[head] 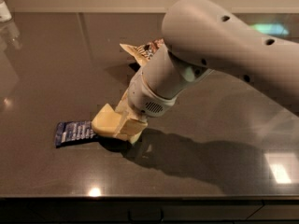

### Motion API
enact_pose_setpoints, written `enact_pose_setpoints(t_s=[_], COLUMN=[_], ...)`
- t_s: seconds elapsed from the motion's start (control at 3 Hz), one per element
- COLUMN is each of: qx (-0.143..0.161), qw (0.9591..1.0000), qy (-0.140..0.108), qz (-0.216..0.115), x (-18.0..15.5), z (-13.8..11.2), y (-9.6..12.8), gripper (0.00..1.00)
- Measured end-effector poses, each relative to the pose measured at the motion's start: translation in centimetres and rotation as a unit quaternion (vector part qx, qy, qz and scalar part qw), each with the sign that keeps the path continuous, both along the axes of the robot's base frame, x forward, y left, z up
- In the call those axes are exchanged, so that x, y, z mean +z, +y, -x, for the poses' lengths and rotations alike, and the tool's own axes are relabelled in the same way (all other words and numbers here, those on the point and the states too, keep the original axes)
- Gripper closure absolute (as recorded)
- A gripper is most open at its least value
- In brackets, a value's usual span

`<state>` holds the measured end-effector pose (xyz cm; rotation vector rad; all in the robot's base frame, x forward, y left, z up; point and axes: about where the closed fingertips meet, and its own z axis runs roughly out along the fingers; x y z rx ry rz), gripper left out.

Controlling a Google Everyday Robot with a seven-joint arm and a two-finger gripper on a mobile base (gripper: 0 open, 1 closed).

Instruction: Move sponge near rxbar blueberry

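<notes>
The pale yellow sponge [104, 120] is low over the dark table, its left edge touching or just overlapping the right end of the rxbar blueberry [74, 133]. The bar is a flat dark blue wrapper with white print lying at the front left. My gripper [124, 127] reaches down from the big grey arm at the right and is opening to release the sponge; one cream finger [133, 126] shows on the sponge's right side. The rest of the sponge is hidden under the wrist.
A tan-and-brown crinkled snack bag [139, 52] lies behind the arm, partly hidden by it. A white container [4, 10] stands at the far left back corner. The table's front edge [149, 197] runs along the bottom.
</notes>
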<state>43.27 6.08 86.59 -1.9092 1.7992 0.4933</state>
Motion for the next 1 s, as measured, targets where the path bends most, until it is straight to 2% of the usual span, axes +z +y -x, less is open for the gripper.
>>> enact_pose_setpoints(t_s=[0.67, 1.0], qx=[-0.002, -0.002], qw=[1.0000, 1.0000], qy=[-0.001, -0.001], qz=[0.000, 0.000], x=[0.18, 0.18], z=[-0.22, -0.21], y=[0.10, 0.10], gripper=[0.00, 0.00])
